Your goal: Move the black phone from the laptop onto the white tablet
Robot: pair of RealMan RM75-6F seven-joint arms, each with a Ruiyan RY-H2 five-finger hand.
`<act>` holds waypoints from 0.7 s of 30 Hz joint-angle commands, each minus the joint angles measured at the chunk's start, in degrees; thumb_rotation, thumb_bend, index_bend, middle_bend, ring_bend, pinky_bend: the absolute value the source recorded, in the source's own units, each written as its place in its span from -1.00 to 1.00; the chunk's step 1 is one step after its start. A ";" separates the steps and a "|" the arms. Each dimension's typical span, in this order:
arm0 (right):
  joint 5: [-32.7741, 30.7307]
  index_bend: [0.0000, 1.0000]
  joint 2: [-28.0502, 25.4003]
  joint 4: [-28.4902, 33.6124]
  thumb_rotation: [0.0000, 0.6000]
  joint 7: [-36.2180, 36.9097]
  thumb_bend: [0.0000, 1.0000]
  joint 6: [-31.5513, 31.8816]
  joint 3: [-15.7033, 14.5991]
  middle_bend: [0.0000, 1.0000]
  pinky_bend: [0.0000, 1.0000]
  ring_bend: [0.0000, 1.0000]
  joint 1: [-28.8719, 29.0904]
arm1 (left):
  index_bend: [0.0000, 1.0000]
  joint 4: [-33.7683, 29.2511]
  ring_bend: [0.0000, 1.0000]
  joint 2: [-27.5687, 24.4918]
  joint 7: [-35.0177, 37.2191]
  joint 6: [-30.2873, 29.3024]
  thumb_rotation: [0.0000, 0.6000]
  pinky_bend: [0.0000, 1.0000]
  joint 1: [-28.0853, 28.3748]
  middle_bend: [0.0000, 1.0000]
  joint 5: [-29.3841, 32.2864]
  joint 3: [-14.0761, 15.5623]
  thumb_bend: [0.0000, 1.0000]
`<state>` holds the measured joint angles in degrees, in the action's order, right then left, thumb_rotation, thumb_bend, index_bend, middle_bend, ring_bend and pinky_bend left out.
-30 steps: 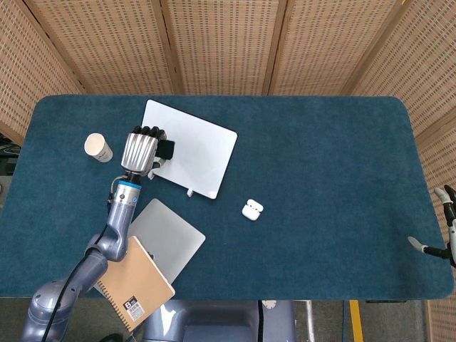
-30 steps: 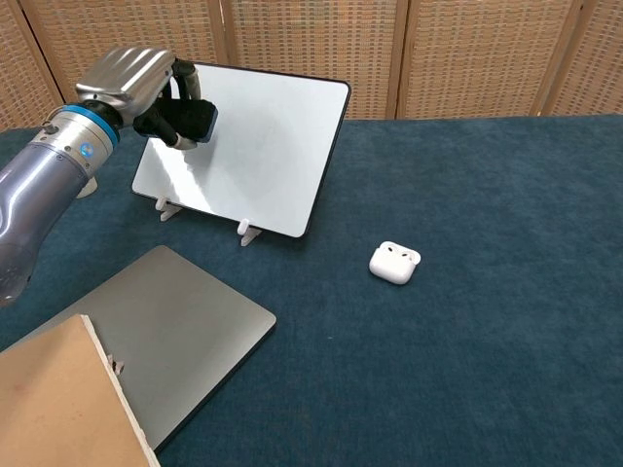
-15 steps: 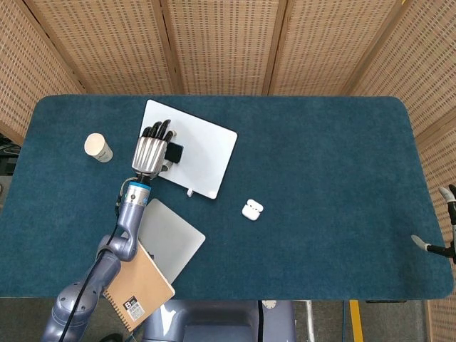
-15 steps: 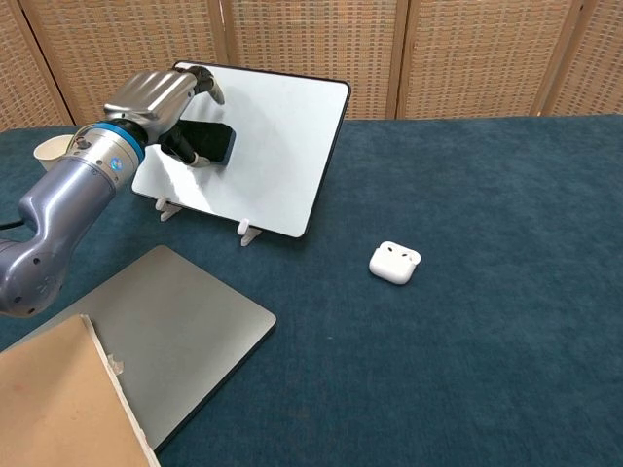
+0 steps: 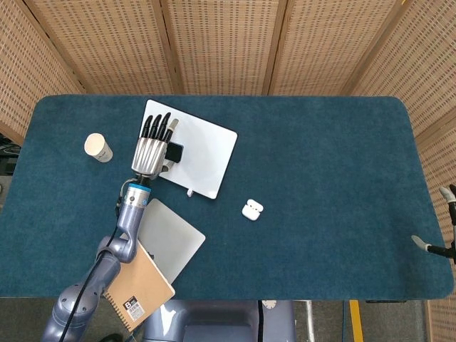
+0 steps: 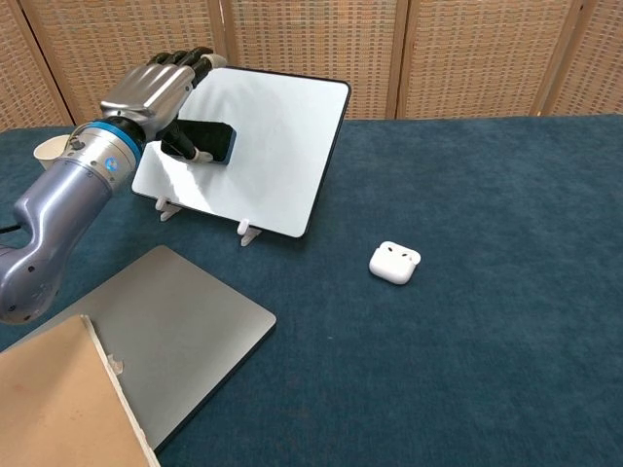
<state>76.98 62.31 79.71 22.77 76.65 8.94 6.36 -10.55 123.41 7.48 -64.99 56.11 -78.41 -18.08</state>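
The black phone (image 5: 175, 152) (image 6: 208, 141) lies on the left part of the white tablet (image 5: 203, 153) (image 6: 273, 146), which leans on small stands. My left hand (image 5: 153, 146) (image 6: 156, 92) hovers over the phone's left end with its fingers stretched out straight across the tablet's far corner. The thumb sits under the hand beside the phone, and I cannot tell whether it touches it. The grey closed laptop (image 5: 167, 239) (image 6: 165, 336) lies near the front left. My right hand (image 5: 445, 228) shows only at the right edge of the head view, fingers apart and holding nothing.
A tan notebook (image 5: 135, 285) (image 6: 54, 404) overlaps the laptop's near corner. A white earbud case (image 5: 252, 210) (image 6: 394, 263) sits right of the tablet. A paper cup (image 5: 98, 147) (image 6: 54, 151) stands left of my left hand. Blue carpet covers the table.
My left hand carried the phone rightward onto the tablet, then its fingers uncurled from around the phone and straightened. The phone now lies on the tablet. The right hand barely moved.
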 commanded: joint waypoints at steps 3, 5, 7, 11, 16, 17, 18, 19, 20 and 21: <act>1.23 -1.00 -0.15 0.47 1.00 0.05 -1.00 0.81 -0.41 -1.00 -1.00 -1.00 -0.20 | -1.00 -5.14 -1.00 -6.42 5.04 -7.01 1.00 -1.00 -5.95 -1.00 -3.93 4.75 -1.00; 1.71 -1.00 -0.23 0.74 1.00 -0.06 -1.00 1.29 -0.50 -1.00 -1.00 -1.00 -0.29 | -1.00 -8.20 -1.00 -9.86 6.07 -9.49 1.00 -1.00 -8.47 -1.00 -4.80 5.90 -1.00; 2.13 -1.00 -0.32 1.06 1.00 -0.13 -1.00 1.84 -0.59 -1.00 -1.00 -1.00 -0.46 | -1.00 -12.58 -1.00 -13.83 7.23 -11.55 1.00 -1.00 -11.24 -1.00 -5.43 6.94 -1.00; 2.83 -1.00 -0.53 1.81 1.00 -0.46 -1.00 2.87 -0.78 -1.00 -1.00 -1.00 -0.81 | -1.00 -25.35 -1.00 -23.91 6.69 -15.28 1.00 -1.00 -17.66 -1.00 -6.33 9.25 -1.00; 3.69 -1.00 -0.70 2.73 1.00 -1.26 -1.00 4.10 -1.05 -1.00 -1.00 -1.00 -1.20 | -1.00 -42.95 -1.00 -35.12 3.40 -17.76 1.00 -1.00 -24.25 -1.00 -6.07 11.62 -1.00; 3.97 -1.00 -0.74 3.01 1.00 -1.47 -1.00 4.44 -1.14 -1.00 -1.00 -1.00 -1.31 | -1.00 -46.95 -1.00 -37.49 2.60 -18.15 1.00 -1.00 -25.67 -1.00 -5.80 12.13 -1.00; 4.16 -1.00 -0.76 3.18 1.00 -1.62 -1.00 4.69 -1.20 -1.00 -1.00 -1.00 -1.38 | -1.00 -49.38 -1.00 -38.97 2.25 -18.44 1.00 -1.00 -26.72 -1.00 -5.51 12.48 -1.00; 4.36 -1.00 -0.80 3.35 1.00 -1.79 -1.00 4.98 -1.26 -1.00 -1.00 -1.00 -1.48 | -1.00 -51.66 -1.00 -40.31 1.94 -18.71 1.00 -1.00 -27.68 -1.00 -5.19 12.77 -1.00; 4.46 -1.00 -0.81 3.44 1.00 -1.86 -1.00 5.13 -1.29 -1.00 -1.00 -1.00 -1.53 | -1.00 -52.79 -1.00 -40.97 1.86 -18.88 1.00 -1.00 -28.23 -1.00 -4.99 12.94 -1.00; 4.71 -1.00 -0.85 3.64 1.00 -2.00 -1.00 5.47 -1.35 -1.00 -1.00 -1.00 -1.63 | -1.00 -55.00 -1.00 -42.24 1.76 -19.19 1.00 -1.00 -29.31 -1.00 -4.62 13.30 -1.00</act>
<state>81.52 61.50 83.19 20.90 81.92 7.66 4.82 -56.89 88.25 11.09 -81.73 32.34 -83.78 -7.13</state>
